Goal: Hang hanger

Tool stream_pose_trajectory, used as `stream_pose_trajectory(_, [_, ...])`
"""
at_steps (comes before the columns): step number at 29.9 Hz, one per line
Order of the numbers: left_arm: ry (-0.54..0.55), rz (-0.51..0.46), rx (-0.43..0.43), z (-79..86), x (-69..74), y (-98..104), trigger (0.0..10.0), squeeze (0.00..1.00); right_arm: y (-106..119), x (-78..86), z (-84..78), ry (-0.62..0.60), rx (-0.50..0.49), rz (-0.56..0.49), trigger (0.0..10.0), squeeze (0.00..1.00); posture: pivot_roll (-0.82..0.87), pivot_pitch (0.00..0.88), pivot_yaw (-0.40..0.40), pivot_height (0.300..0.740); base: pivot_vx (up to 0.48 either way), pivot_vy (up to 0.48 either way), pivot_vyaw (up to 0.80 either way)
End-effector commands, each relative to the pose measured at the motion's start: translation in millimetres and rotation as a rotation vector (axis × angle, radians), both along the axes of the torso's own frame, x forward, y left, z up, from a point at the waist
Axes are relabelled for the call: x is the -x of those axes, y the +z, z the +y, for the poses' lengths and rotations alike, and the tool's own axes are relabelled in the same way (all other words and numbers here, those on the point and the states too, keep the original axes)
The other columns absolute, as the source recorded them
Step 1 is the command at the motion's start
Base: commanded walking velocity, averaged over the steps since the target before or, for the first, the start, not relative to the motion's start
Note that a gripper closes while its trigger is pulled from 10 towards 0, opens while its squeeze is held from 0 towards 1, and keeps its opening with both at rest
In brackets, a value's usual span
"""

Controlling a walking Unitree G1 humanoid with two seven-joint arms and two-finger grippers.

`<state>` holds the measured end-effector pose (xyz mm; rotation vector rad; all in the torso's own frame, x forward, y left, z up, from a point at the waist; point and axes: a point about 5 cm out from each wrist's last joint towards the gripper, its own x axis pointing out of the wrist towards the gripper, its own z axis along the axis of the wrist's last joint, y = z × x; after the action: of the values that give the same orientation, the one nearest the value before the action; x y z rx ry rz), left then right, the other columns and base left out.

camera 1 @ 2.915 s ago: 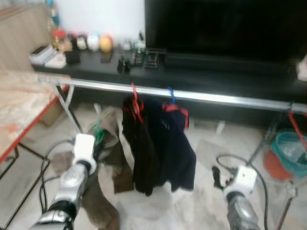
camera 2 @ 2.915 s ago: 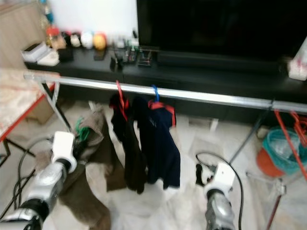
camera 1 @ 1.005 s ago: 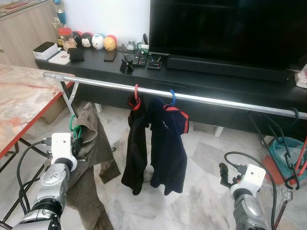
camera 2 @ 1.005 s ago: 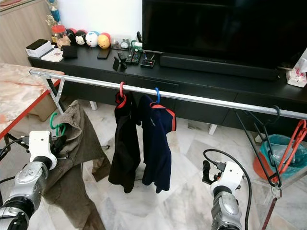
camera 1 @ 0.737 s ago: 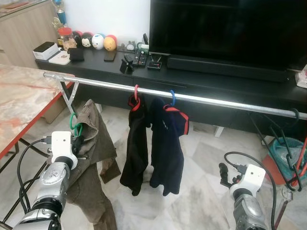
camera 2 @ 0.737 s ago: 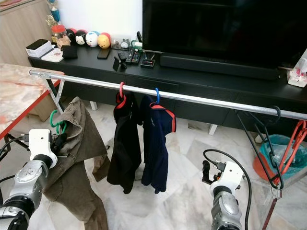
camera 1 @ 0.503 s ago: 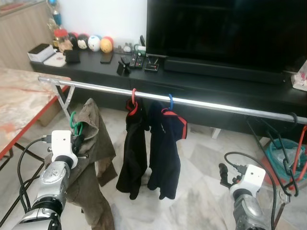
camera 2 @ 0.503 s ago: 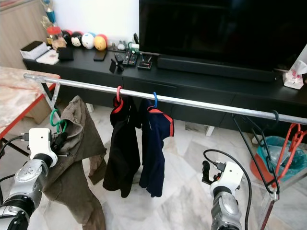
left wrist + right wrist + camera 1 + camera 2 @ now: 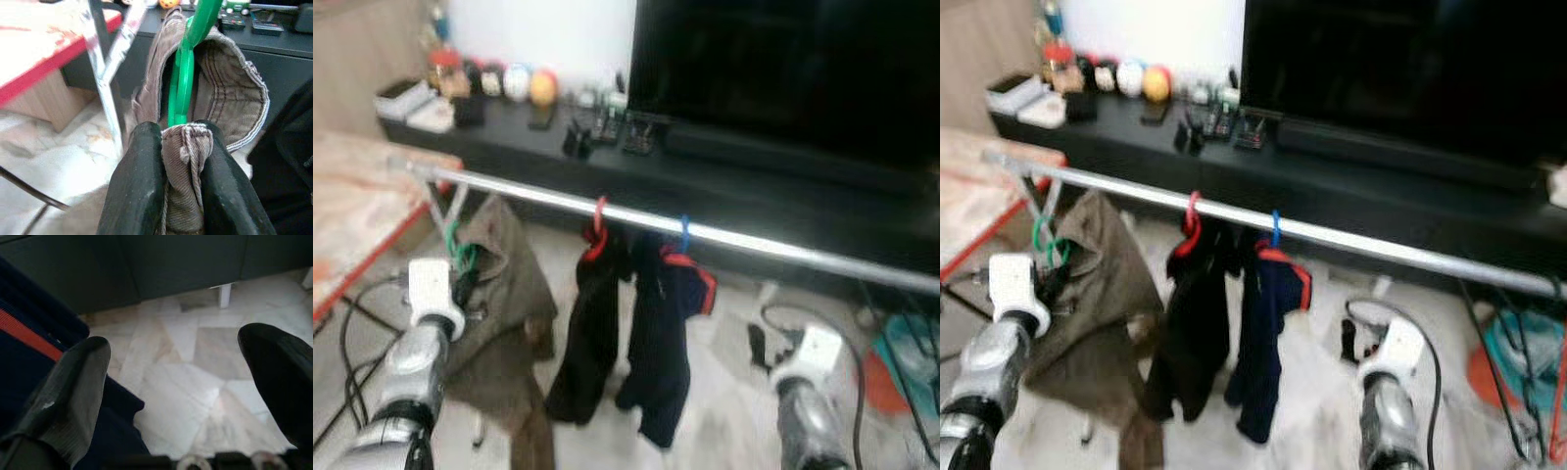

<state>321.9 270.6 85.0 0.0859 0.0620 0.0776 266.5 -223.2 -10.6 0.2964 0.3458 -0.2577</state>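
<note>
Left gripper (image 9: 182, 147) clenched on olive trousers (image 9: 509, 284).
Green hanger (image 9: 186, 73) rises at 12 o'clock; right gripper (image 9: 176, 382) gapes empty.

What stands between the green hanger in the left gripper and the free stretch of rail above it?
Nothing visible does. The left gripper is shut on the brown garment on the green hanger, just below the silver rail. The red hanger and blue hanger hang further toward the robot's right.
</note>
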Motion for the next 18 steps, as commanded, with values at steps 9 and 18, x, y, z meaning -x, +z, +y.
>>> stream_pose_trajectory(9, [-0.101, -0.079, 0.005, -14.1, -11.9, 18.4, 10.0, 0.0, -4.5, 8.3, -11.3, -0.029, 0.011, 0.031, 10.0, 0.0, 0.09, 0.0, -0.036, 0.74, 0.0, 0.0, 0.0])
stream_pose_trajectory(18, [-0.159, -0.075, 0.012, -21.9, -16.8, 21.5, 10.0, 0.0, -4.3, 7.9, -10.6, -0.024, 0.011, 0.028, 10.0, 0.0, 0.09, 0.0, -0.037, 0.74, 0.0, 0.0, 0.0])
